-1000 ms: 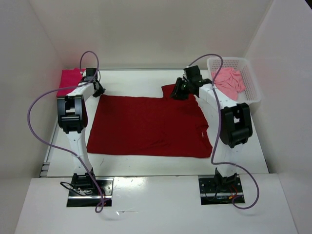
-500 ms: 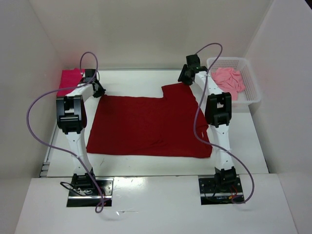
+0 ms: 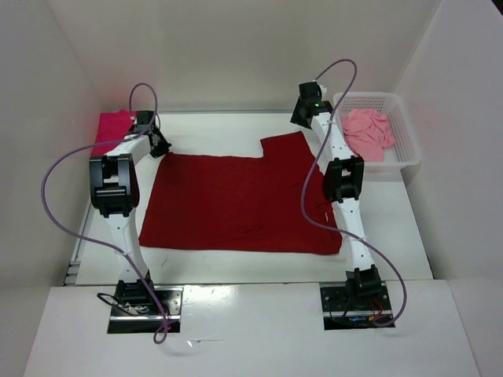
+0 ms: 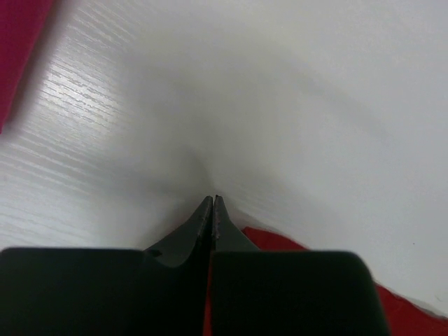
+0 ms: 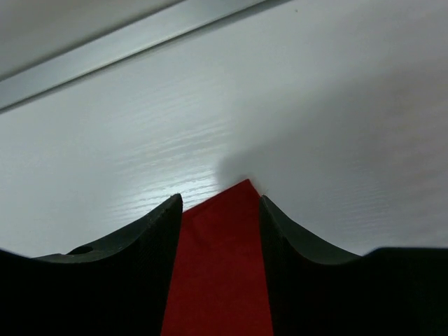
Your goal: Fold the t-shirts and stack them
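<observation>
Magenta shirt (image 3: pixel 112 129) sits far left; left tool (image 4: pixel 212 203) is pinched shut at the far-left corner of the dark red shirt (image 3: pixel 236 200) spread on the worktop (image 3: pixel 228 129), can't tell if it's caught cloth. Right tool (image 5: pixel 220 201) stands open astride its far-right corner. Looks thin and floppy, so pinch corners.

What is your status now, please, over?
Left end effector shut at dark red shirt far-left corner. Right end effector open over its far-right corner. Nothing in the way.
</observation>
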Robot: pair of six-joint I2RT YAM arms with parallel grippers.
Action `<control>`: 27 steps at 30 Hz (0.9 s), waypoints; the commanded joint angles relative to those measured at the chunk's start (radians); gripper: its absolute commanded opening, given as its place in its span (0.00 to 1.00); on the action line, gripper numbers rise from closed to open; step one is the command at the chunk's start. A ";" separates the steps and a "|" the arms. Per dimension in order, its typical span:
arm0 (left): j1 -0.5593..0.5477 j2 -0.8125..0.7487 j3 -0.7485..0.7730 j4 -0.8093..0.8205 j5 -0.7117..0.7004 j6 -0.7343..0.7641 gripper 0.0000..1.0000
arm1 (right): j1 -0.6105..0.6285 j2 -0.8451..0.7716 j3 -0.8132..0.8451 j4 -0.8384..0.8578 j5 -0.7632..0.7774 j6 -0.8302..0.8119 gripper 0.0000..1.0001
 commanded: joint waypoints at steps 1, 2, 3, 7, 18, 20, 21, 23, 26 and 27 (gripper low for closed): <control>0.000 -0.077 -0.011 0.025 0.013 0.002 0.00 | -0.020 0.037 0.045 -0.029 0.016 -0.030 0.54; 0.000 -0.091 -0.022 0.025 0.013 0.002 0.00 | -0.020 0.049 0.056 -0.029 0.015 -0.030 0.54; 0.000 -0.091 -0.033 0.035 0.013 0.002 0.00 | -0.020 0.050 0.056 -0.029 0.015 -0.030 0.54; 0.000 -0.113 -0.051 0.045 0.025 -0.007 0.00 | -0.020 0.080 0.056 -0.029 -0.006 -0.030 0.54; 0.000 -0.131 -0.051 0.045 0.034 -0.016 0.00 | -0.020 0.123 0.083 -0.007 -0.081 0.000 0.28; 0.000 -0.131 -0.051 0.045 0.034 -0.016 0.00 | -0.020 0.123 0.093 -0.016 -0.099 0.012 0.17; 0.000 -0.131 -0.051 0.045 0.034 -0.016 0.00 | -0.020 0.123 0.115 -0.026 -0.100 0.012 0.12; 0.000 -0.140 -0.051 0.045 0.034 -0.016 0.00 | -0.020 0.105 0.125 -0.026 -0.090 0.022 0.01; 0.000 -0.153 -0.064 0.045 0.044 -0.016 0.00 | -0.020 0.045 0.134 -0.035 -0.090 0.022 0.01; 0.000 -0.163 -0.076 0.045 0.044 -0.016 0.00 | -0.020 0.009 0.134 -0.044 -0.119 0.022 0.01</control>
